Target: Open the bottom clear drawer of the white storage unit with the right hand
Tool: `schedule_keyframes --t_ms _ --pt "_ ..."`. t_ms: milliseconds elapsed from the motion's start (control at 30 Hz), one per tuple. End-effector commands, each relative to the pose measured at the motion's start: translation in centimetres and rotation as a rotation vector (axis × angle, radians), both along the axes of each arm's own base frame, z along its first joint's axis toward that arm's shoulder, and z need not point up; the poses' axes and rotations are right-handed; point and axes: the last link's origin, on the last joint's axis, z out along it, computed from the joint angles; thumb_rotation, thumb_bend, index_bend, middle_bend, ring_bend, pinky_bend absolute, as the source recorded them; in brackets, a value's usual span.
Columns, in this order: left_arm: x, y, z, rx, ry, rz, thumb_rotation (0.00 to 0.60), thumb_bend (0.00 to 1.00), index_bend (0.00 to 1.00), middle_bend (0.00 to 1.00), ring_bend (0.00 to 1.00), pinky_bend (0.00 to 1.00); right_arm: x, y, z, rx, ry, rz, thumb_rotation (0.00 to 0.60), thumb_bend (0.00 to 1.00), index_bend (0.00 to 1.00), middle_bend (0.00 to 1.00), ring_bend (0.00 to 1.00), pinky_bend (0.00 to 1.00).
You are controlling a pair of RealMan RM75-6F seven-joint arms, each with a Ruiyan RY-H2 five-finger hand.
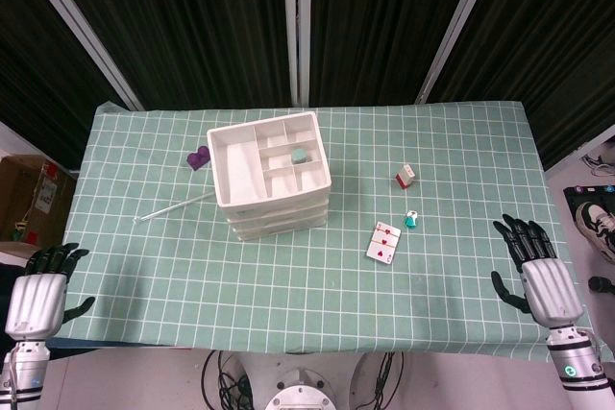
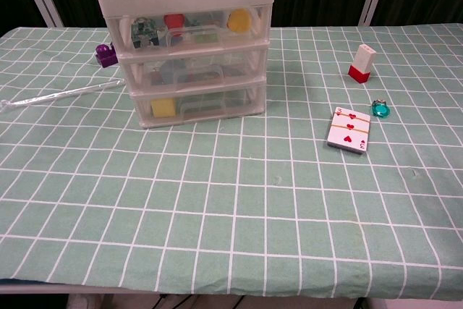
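1. The bottom clear drawer [image 2: 199, 103] is seen pushed in, at the base of the white storage unit [image 1: 270, 175] on the table [image 1: 461, 266].
2. The right hand [image 1: 534, 264] is held open, empty, at the table's near right edge, well apart from the unit.
3. The left hand [image 1: 40, 285] is spread likewise at the near left edge.
4. Playing cards [image 2: 349, 130] are seen between the right hand and the unit.

Dark curtains [image 1: 192, 16] hang behind a table under green checked cloth [image 1: 317, 285].

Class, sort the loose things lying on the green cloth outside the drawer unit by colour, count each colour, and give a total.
Purple: 1, the purple block
Clear: 1, the thin stick
Red and white: 2, the small box and the deck of cards
Teal: 1, the small gem-like piece
Total: 5
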Motion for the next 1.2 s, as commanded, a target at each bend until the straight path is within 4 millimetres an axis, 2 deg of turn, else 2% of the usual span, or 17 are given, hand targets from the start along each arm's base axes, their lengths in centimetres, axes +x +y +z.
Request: schedule_keyframes --t_ms 33,267,400,467,500,633,733,833,933,1200 --pt "-0.1 0.2 0.0 -0.004 -0.006 0.001 0.600 0.05 0.26 0.19 0.17 0.19 0.1 -0.2 -0.1 -0.001 0.000 0.002 0.600 0.38 0.00 0.00 0.00 0.00" --pt "-0.1 0.0 -0.1 -0.010 -0.021 0.002 0.600 0.04 0.27 0.19 0.17 0.19 0.8 -0.4 -0.7 0.023 -0.003 0.022 0.600 0.38 0.00 0.00 0.00 0.00" --pt "-0.1 -0.4 0.0 -0.003 -0.029 0.003 0.600 0.05 0.27 0.19 0.17 0.19 2.7 -1.2 -2.2 0.082 -0.068 0.093 0.600 0.37 0.00 0.06 0.00 0.00" --pt "0.1 -0.5 0.0 0.000 -0.035 -0.005 0.600 0.05 0.27 0.19 0.17 0.19 4.4 -2.1 -3.6 0.136 -0.123 0.143 0.600 0.37 0.00 0.15 0.01 0.05" --pt "0.2 -0.5 0.0 -0.002 -0.043 -0.011 0.600 0.05 0.27 0.19 0.17 0.19 5.5 -2.7 -4.6 0.182 -0.163 0.163 0.600 0.37 0.00 0.21 0.05 0.11" --pt "0.4 -0.7 -0.1 -0.006 -0.048 -0.027 0.600 0.05 0.27 0.19 0.17 0.19 9.3 -4.7 -8.3 0.401 -0.361 0.164 0.600 0.37 0.00 0.39 0.27 0.34" --pt "0.4 -0.9 0.0 -0.005 -0.052 -0.028 0.600 0.05 0.27 0.19 0.17 0.19 11.9 -6.3 -11.3 0.577 -0.556 0.102 0.600 0.37 0.00 0.48 0.41 0.46" --pt "0.1 -1.0 0.0 -0.007 -0.051 -0.022 0.600 0.05 0.27 0.19 0.17 0.19 14.1 -7.5 -13.9 0.703 -0.684 0.052 0.600 0.37 0.00 0.53 0.50 0.51" --pt "-0.2 -1.0 0.0 -0.013 -0.050 -0.014 0.600 0.05 0.27 0.19 0.17 0.19 16.2 -8.1 -16.4 0.814 -0.795 0.009 0.600 0.38 0.00 0.54 0.51 0.52" --pt "-0.7 -0.9 0.0 -0.014 -0.060 0.002 0.600 0.05 0.27 0.19 0.17 0.19 19.2 -10.3 -21.6 0.891 -0.980 -0.115 0.600 0.45 0.00 0.58 0.55 0.53"
